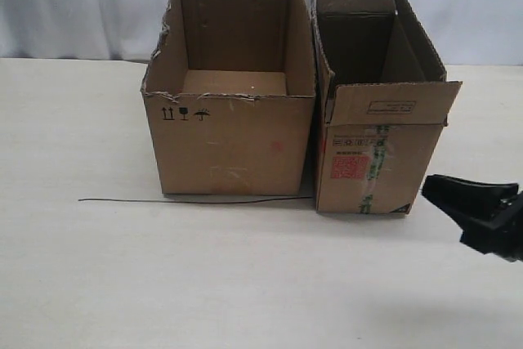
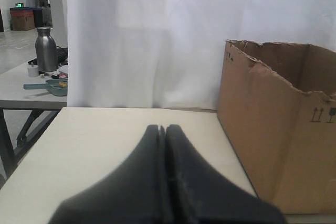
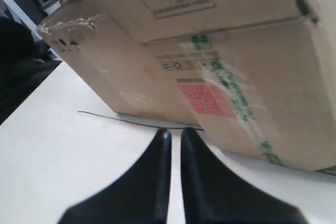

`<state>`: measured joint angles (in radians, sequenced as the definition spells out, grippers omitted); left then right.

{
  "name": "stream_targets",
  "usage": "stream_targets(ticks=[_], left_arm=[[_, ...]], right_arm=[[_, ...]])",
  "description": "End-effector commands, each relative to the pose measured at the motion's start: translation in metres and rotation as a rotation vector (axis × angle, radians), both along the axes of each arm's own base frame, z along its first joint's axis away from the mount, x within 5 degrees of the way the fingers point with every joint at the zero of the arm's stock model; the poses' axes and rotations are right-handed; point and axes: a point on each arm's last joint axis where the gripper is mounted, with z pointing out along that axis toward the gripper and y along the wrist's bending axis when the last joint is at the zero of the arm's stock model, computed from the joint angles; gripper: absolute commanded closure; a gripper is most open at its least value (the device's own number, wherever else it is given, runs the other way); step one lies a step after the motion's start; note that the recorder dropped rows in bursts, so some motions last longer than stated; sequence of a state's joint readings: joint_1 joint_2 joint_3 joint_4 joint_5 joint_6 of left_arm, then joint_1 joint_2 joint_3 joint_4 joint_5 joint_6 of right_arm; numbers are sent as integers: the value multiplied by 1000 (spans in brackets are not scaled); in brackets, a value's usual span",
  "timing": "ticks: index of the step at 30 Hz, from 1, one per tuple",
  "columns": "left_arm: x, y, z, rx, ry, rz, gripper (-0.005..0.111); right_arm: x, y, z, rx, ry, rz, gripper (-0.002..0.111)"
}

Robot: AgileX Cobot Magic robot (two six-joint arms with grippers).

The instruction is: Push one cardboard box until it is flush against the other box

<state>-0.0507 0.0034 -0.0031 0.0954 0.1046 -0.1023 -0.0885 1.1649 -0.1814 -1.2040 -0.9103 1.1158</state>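
The cardboard box, narrow with a red label and green-printed tape, stands on the right with its tall flaps up. The other box, wide with a torn rim and small black symbols, stands close on its left. Their sides look touching or nearly so. My right gripper hovers low beside the narrow box's front right corner, apart from it. In the right wrist view it is shut to a thin slit, empty, facing the cardboard box. My left gripper is shut and empty, left of the other box.
A thin dark wire lies on the pale table along the front of the wide box. A white curtain hangs behind. Beyond the table's far left edge stands another table with a metal bottle.
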Motion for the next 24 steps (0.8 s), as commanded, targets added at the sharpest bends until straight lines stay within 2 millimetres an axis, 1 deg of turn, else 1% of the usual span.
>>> stream_targets(ticks=[1,10,15,24], left_arm=[[0,-1,0,0,-12,-8,107],[0,-1,0,0,-12,-8,107],[0,-1,0,0,-12,-8,107],[0,0,0,-2,-7,-8,107]], right_arm=[[16,21,-3,-108,-10,-31,103],[48,52,-4,-204,29,-12,103],[67,58,-14,-220,63,-18,103],[90,66,-15,-202,66,-33,103]])
